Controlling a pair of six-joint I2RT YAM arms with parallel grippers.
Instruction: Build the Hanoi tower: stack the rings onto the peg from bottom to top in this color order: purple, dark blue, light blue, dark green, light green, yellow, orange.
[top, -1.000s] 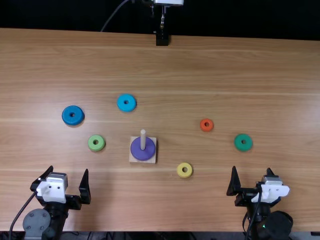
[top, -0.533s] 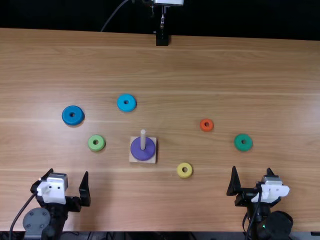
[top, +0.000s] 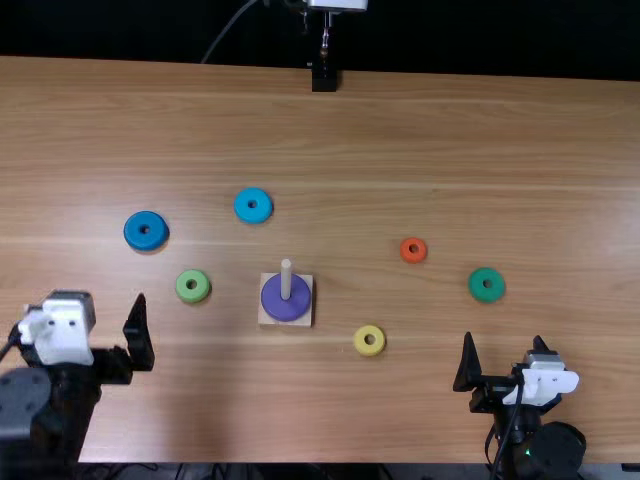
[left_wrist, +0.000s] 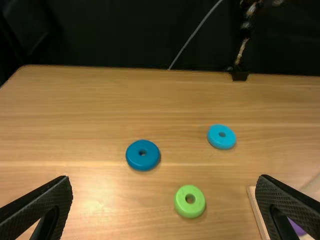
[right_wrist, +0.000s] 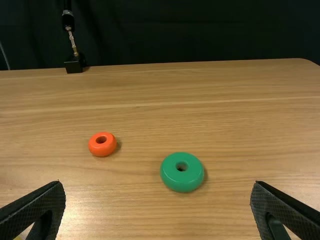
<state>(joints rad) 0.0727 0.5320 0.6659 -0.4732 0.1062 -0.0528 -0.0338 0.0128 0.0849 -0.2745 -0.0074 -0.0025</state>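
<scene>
The purple ring (top: 286, 298) lies around the peg (top: 286, 278) on its square base. Left of the peg are the dark blue ring (top: 146, 231), light blue ring (top: 253, 205) and light green ring (top: 193, 286); to its right, the yellow ring (top: 369, 340), orange ring (top: 413, 250) and dark green ring (top: 487, 285). My left gripper (top: 82, 318), also in the left wrist view (left_wrist: 165, 205), stands open and empty, nearer the front edge than the dark blue ring. My right gripper (top: 504, 352), open too in the right wrist view (right_wrist: 157, 207), is below the dark green ring.
A black stand (top: 324, 76) with a clamp sits at the middle of the table's far edge. The wooden table (top: 450, 140) stretches beyond the rings, with a dark curtain behind it.
In the top view my left gripper has moved left and a little forward, its arm now looking larger. The right arm and the rings are where they were.
</scene>
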